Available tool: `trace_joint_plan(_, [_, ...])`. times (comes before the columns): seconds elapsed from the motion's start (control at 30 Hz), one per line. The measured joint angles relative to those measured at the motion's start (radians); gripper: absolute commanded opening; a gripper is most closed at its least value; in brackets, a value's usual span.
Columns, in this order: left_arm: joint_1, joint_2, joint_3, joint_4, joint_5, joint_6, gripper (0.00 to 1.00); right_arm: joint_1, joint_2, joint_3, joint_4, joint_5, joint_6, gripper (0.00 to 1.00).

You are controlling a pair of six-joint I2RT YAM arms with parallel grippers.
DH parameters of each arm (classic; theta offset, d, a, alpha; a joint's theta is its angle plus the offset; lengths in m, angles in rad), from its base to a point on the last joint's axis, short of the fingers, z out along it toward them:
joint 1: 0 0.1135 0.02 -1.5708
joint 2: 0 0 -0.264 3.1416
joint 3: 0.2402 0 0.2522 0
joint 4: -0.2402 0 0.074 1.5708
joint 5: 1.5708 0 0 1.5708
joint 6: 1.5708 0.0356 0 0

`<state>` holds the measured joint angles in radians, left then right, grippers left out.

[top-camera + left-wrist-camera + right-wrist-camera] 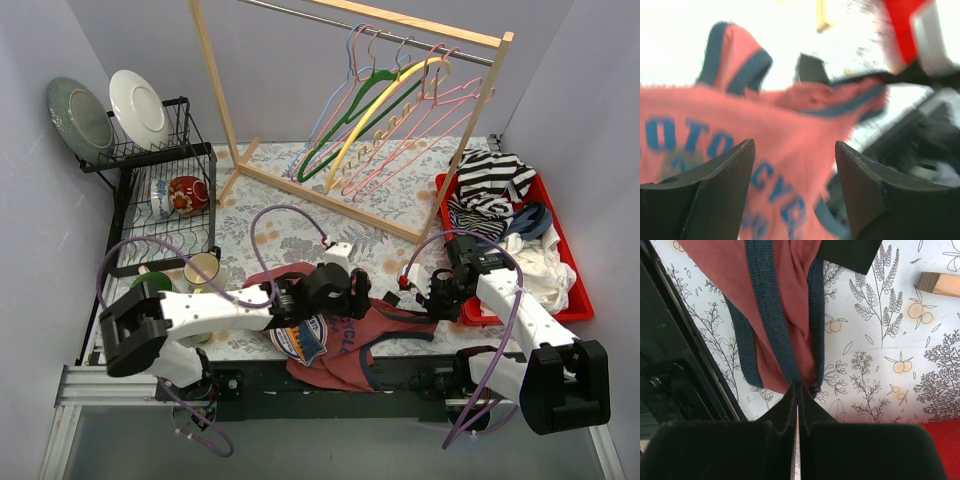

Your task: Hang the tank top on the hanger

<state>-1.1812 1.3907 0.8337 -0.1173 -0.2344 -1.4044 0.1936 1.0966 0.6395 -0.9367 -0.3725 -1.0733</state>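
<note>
Floral tablecloth (400,205) underneath, wooden rack (218,90) across the back at 12 o'clock. The hanger (327,108) hangs there at the left end of the bunch, well apart from the action. Down at 6 o'clock the tank top (340,350) lies rumpled at the near edge, between both arms. Right gripper (797,390) reaches in from 3 o'clock, jaws pressed together on the tip of a navy-trimmed strap (771,315), pinching it tight. Left gripper (795,147) reaches from 9 o'clock above the shirt, jaws wide apart with nothing between them, blue lettering (715,145) showing past the gap. Whether it touches the cloth, I cannot tell. Red tray (575,275) at 3 o'clock holds striped and white cloth.
</note>
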Motion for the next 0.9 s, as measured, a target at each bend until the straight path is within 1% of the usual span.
trace_joint_plan(0.13, [0.0,0.168,0.118,-0.002,-0.089,0.058,0.63,0.0,-0.001,-0.001,0.006,-0.002,0.007,0.01])
trace_joint_plan(0.3, [0.0,0.311,0.226,-0.019,-0.188,0.108,0.57,0.0,-0.011,-0.008,0.023,-0.011,0.023,0.01])
trace_joint_plan(0.47, [0.0,0.447,0.317,-0.055,-0.25,0.149,0.49,0.0,-0.011,-0.016,0.024,-0.021,0.028,0.01])
trace_joint_plan(0.57, [0.0,0.507,0.354,-0.086,-0.284,0.164,0.33,-0.002,-0.011,-0.016,0.026,-0.024,0.031,0.01])
trace_joint_plan(0.63, [0.0,0.528,0.366,-0.105,-0.308,0.174,0.14,-0.002,-0.011,-0.016,0.026,-0.027,0.034,0.01])
trace_joint_plan(0.7, [0.001,0.54,0.378,-0.12,-0.335,0.177,0.06,-0.002,-0.011,-0.016,0.026,-0.028,0.038,0.01])
trace_joint_plan(0.73, [0.001,0.544,0.383,-0.127,-0.348,0.181,0.0,-0.002,-0.011,-0.016,0.026,-0.029,0.039,0.01])
trace_joint_plan(0.9, [0.004,0.539,0.393,-0.15,-0.389,0.183,0.0,-0.003,-0.016,-0.014,0.021,-0.031,0.047,0.01])
